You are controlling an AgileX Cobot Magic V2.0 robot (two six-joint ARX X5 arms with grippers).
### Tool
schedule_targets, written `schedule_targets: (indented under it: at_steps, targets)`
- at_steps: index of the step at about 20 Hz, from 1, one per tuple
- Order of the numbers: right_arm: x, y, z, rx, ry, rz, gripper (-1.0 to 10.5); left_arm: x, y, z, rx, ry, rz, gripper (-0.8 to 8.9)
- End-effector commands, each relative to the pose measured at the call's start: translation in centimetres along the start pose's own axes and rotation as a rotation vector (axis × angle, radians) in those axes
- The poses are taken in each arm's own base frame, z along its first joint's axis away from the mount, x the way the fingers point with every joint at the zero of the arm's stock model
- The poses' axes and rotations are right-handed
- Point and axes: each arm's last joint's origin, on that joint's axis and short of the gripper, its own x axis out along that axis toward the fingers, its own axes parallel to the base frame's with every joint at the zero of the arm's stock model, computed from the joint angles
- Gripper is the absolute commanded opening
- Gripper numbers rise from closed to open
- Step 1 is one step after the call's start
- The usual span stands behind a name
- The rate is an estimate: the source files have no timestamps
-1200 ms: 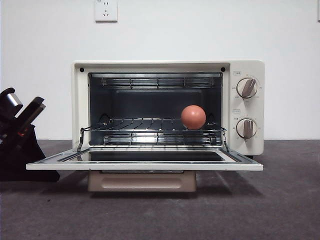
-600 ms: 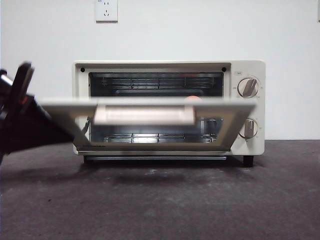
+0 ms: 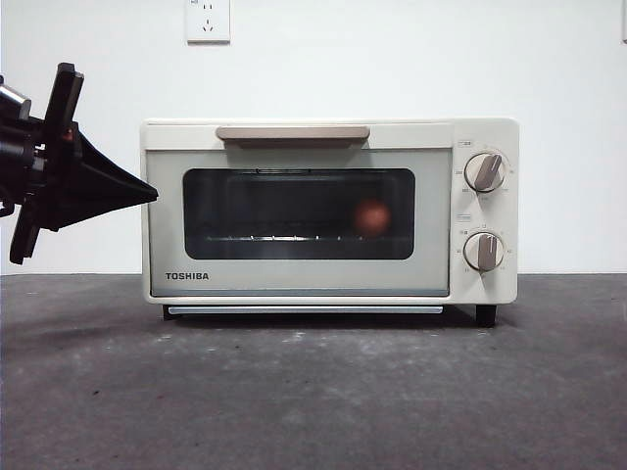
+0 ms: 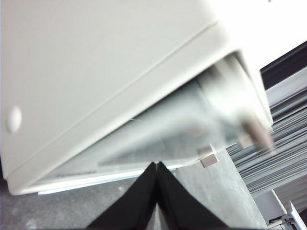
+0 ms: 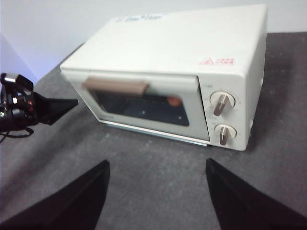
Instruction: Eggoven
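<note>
The cream TOSHIBA oven (image 3: 328, 211) stands with its door shut and its beige handle (image 3: 292, 133) along the top. Behind the dark glass window the brown egg (image 3: 371, 216) rests on the rack, also faintly seen in the right wrist view (image 5: 173, 101). My left gripper (image 3: 147, 193) is shut, its black tip right at the oven's left side near the door edge (image 4: 156, 165). My right gripper (image 5: 156, 167) is open, held back in front of the oven (image 5: 168, 72) with nothing between its jaws.
Two knobs (image 3: 483, 171) sit on the oven's right panel. A white wall with a socket (image 3: 207, 20) rises behind. The dark grey table (image 3: 313, 392) spreads in front of the oven.
The oven door has swung up from flat open to fully shut. My left gripper rose from low at the left to the height of the door's middle.
</note>
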Motion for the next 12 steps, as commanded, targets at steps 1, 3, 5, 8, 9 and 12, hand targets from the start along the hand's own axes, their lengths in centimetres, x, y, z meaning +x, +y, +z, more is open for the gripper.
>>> schedule_targets:
  at_steps: [1,3,5,8,9,12]
  targets:
    - [-0.1,0.1,0.3,0.005,-0.01,0.005,3.2,0.2,-0.2,0.3,-0.008,-0.001,-0.01,0.07]
    - [-0.1,0.2,0.3,0.005,-0.008,0.005,3.2,0.2,-0.6,0.3,-0.007,0.005,-0.015,0.07]
    - [-0.1,0.1,0.3,0.005,-0.007,0.005,3.2,0.1,-1.2,0.4,-0.005,0.011,-0.02,0.07]
    - [0.0,0.1,0.3,0.004,-0.006,0.004,3.2,-0.4,-2.6,0.6,0.009,0.015,-0.025,0.08]
    - [0.0,0.1,0.3,0.004,-0.005,0.004,3.1,-0.6,-3.2,0.7,0.021,0.02,-0.025,0.07]
    - [0.1,0.1,0.3,-0.015,0.001,0.002,3.0,-1.5,-5.1,0.7,0.077,0.022,0.006,0.08]
